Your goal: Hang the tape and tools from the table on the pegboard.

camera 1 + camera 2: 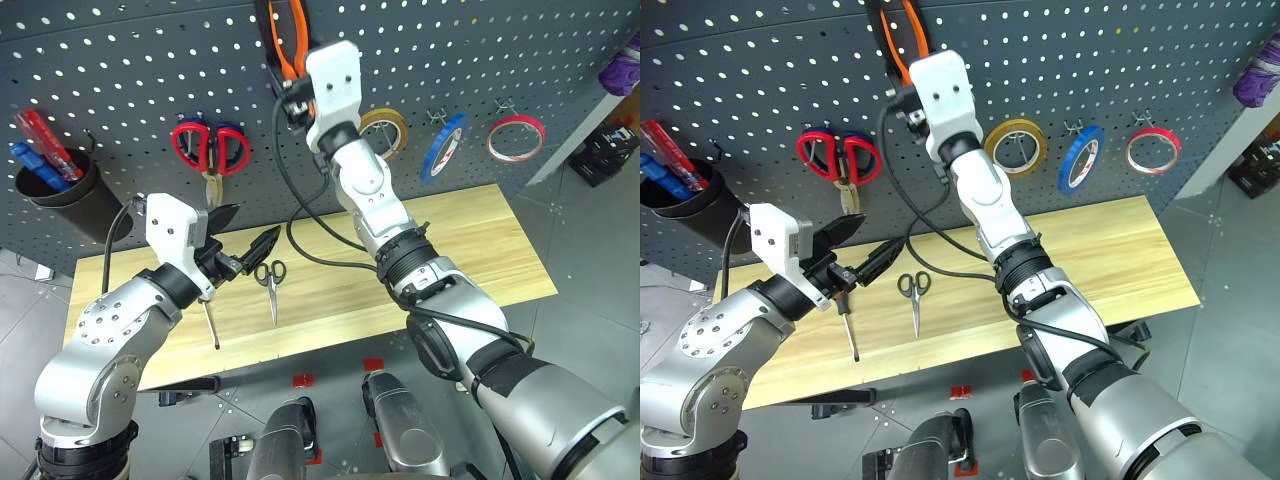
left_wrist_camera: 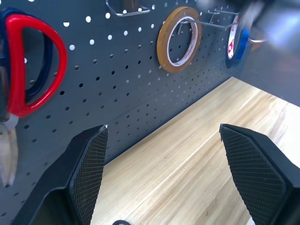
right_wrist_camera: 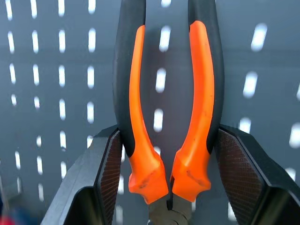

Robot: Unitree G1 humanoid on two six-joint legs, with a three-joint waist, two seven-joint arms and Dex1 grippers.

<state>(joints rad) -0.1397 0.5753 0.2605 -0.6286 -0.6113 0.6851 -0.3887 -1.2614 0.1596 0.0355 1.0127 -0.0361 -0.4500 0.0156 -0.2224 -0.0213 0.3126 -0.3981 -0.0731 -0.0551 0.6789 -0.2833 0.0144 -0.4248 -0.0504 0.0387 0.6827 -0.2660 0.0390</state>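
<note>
Gripping the pliers (image 3: 168, 117) by both handles, your right gripper (image 3: 168, 164) holds them up against the pegboard (image 1: 120, 60). Your left gripper (image 2: 161, 164) hangs spread and empty above the table (image 1: 480, 240), near the screwdriver (image 1: 211, 325) and small scissors (image 1: 270, 283); the red tape (image 1: 516, 137) hangs on a hook.

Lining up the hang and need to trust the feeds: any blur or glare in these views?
Right wrist view: pliers sharp, pegboard holes behind smeared soft. Left wrist view: yellow roll crisp, far tape rolls blurred. Head views: pegboard bends at the edges, no glare on the table.
</note>
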